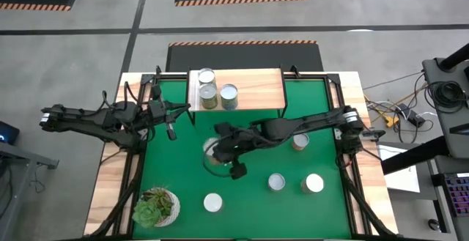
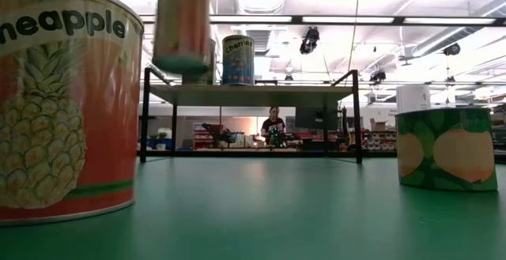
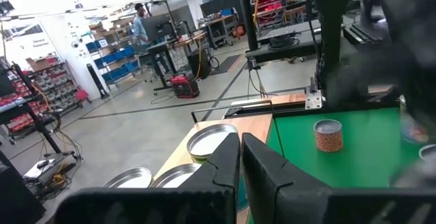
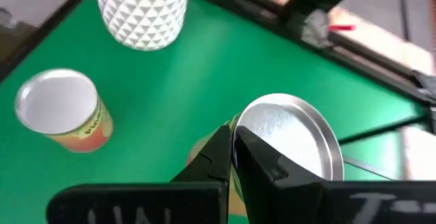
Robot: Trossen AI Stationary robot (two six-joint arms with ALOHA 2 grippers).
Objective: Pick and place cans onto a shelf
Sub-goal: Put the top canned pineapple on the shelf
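Green matting covers the table [image 1: 183,168], which is framed by a light wooden rim. At its far edge stands the shelf [image 1: 256,89], where three cans [image 1: 208,94] are already grouped at the left end. The right gripper [image 1: 220,150] is closed on a can [image 4: 289,139] near mid-table; in the low view that can [image 2: 183,27] is seen lifted clear of the mat.

The can should be carried high enough to pass the shelf's front edge and then lowered flat onto the bare wood to the right of the three, where ample room is left.

The left gripper [image 1: 171,131], its fingers nearly closed and empty, hangs just beside the shelf's left end and should be given a berth. Four more cans [image 1: 276,182] are left on the mat, with a potted plant [image 1: 155,206] in the near left corner.
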